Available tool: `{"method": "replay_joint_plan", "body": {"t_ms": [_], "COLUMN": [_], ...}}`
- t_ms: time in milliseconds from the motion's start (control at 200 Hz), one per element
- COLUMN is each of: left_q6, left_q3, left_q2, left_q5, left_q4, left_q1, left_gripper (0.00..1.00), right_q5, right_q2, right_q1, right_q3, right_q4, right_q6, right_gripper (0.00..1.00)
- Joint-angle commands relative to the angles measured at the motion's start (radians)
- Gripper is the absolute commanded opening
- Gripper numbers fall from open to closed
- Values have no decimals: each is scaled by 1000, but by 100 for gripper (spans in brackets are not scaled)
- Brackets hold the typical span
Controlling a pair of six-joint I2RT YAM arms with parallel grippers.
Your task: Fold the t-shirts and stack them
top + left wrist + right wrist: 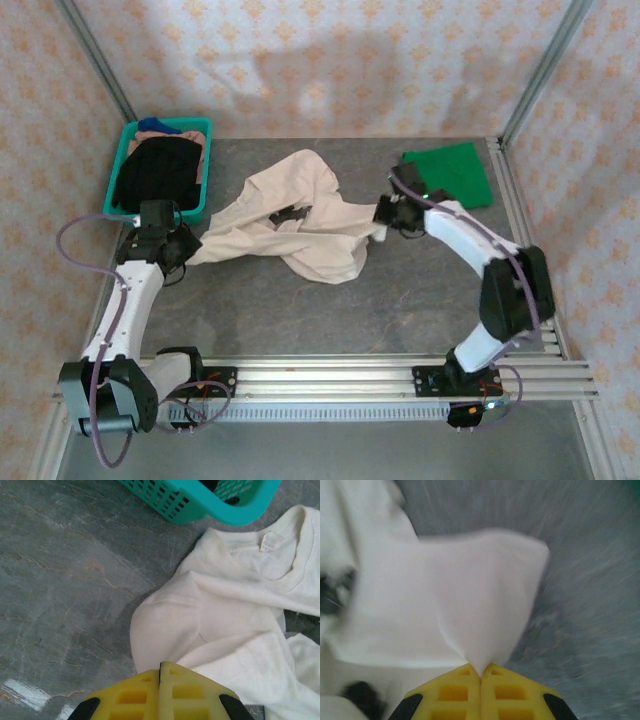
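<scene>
A large cream t-shirt [310, 235] lies crumpled across the middle of the grey table, its small black print [288, 213] facing up. My right gripper [383, 222] is shut on the shirt's right edge. In the right wrist view the cloth [470, 595] tapers into the closed yellow fingertips [480, 672]. My left gripper [190, 250] is at the shirt's left tip, shut. In the left wrist view a sleeve [170, 625] runs up to the closed fingers [161, 666], and the neck label [268, 541] shows. A green t-shirt [450, 172] lies flat at the back right.
A teal plastic basket [118, 170] [220, 510] with dark clothes in it stands at the back left, just behind my left gripper. Metal frame posts and rails edge the table. Bare table lies in front of the cream shirt.
</scene>
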Motion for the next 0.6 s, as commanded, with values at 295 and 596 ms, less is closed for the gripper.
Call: {"method": "replay_joint_plan", "body": {"t_ms": [295,596], "left_q6": [27,27], "left_q3": [-11,-33], "left_q2": [-8,14], "left_q5": [23,79], "left_q4": [0,37], "left_q1": [15,-11], "left_gripper": [0,0], "right_q5": [17,-56], "right_q2": [122,-72], "right_q1": [-133,13], "right_q3": [168,-107], "right_q4": [-82,42], "right_q6": [-113,-46], "right_gripper": [48,58]}}
